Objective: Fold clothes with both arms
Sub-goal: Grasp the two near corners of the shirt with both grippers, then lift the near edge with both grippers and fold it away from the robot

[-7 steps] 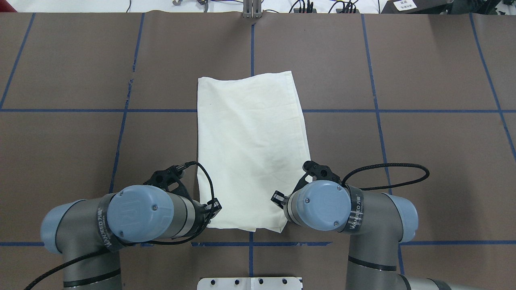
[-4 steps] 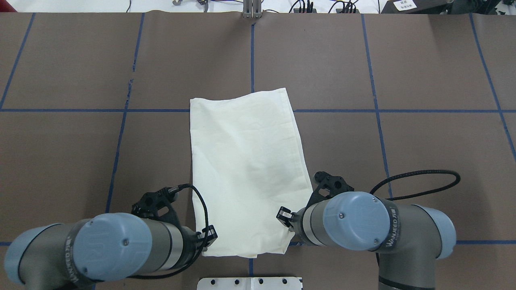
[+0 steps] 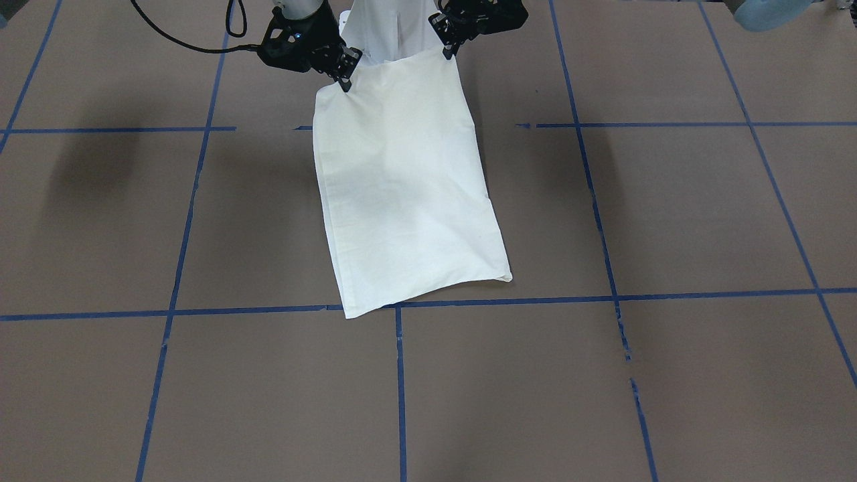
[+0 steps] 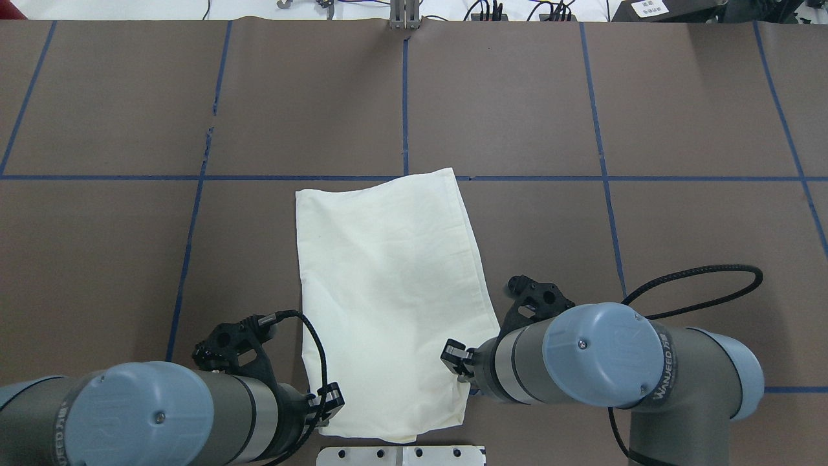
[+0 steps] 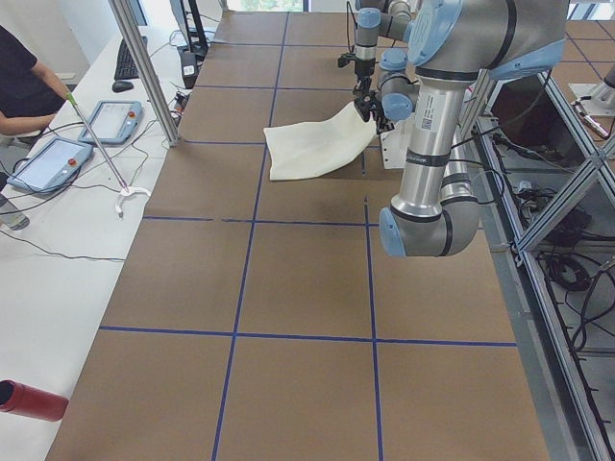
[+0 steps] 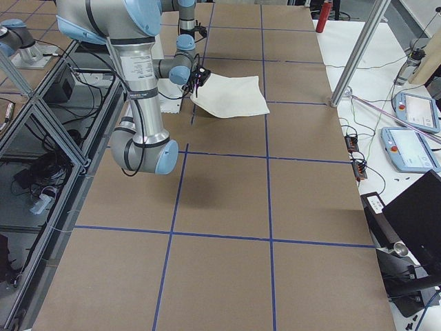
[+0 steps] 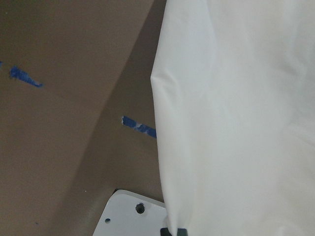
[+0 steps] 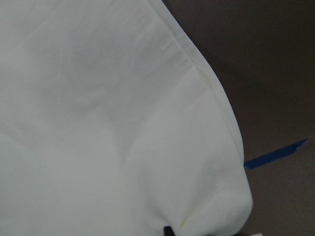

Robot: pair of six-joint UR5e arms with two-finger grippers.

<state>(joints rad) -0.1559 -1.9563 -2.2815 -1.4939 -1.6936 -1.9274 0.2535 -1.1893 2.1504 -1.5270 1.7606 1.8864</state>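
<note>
**Fig.** Brown table [image 4: 679,116], gridded with blue tape [image 4: 647,178], bears the cream cloth [image 4: 388,291], plain side up, at its centre near the robot. The cloth's far edge lies on the table and its near edge is raised. Left gripper [image 4: 330,398] and right gripper [image 4: 453,356] each pinch one near corner, apparently clamped; the fingertips are partly hidden.

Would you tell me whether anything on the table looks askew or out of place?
The cream-white cloth sits skewed to the blue tape grid: its far edge slants; the black left tool and black right tool pinch its near corners.
</note>
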